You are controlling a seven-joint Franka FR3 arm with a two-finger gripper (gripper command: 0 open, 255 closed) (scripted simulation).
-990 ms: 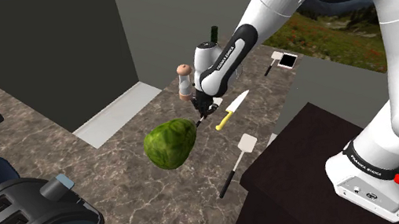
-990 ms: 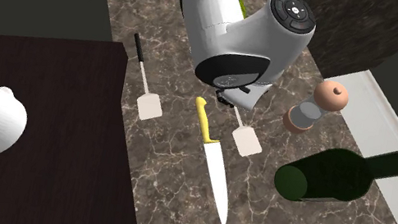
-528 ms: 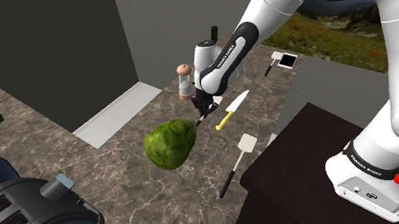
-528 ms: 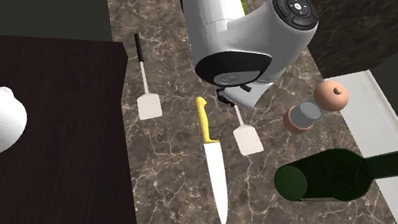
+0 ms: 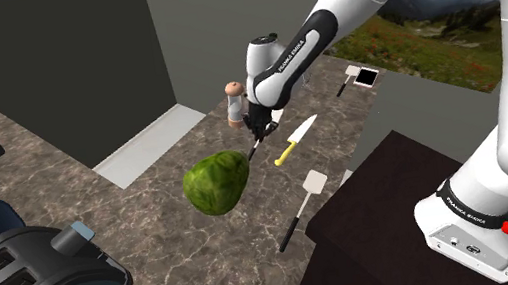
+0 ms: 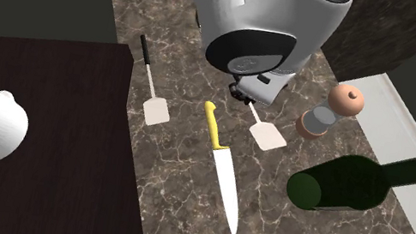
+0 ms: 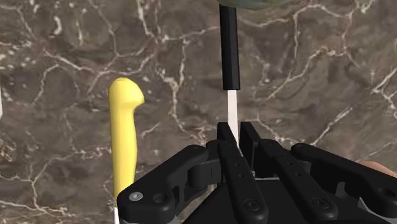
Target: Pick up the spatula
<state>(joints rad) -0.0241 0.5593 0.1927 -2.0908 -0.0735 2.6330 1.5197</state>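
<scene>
Currently, the jaws are seen closed narrowly on the thin white shaft of the spatula [image 7: 232, 108], between its black grip and its pale blade. The spatula is held over the marbled desk [image 6: 179, 203], just beside the yellow-handled knife [image 6: 221, 171] and near the pepper mill [image 6: 331, 111]. Whether it is clear of the surface cannot be told. A second spatula [image 6: 153, 85] is laid beside the dark stand [image 6: 42, 110].

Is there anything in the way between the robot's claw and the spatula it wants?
Nothing visible. The gripper clasps the spatula by its thin white shaft; the yellow-handled knife lies beside it, apart.
</scene>
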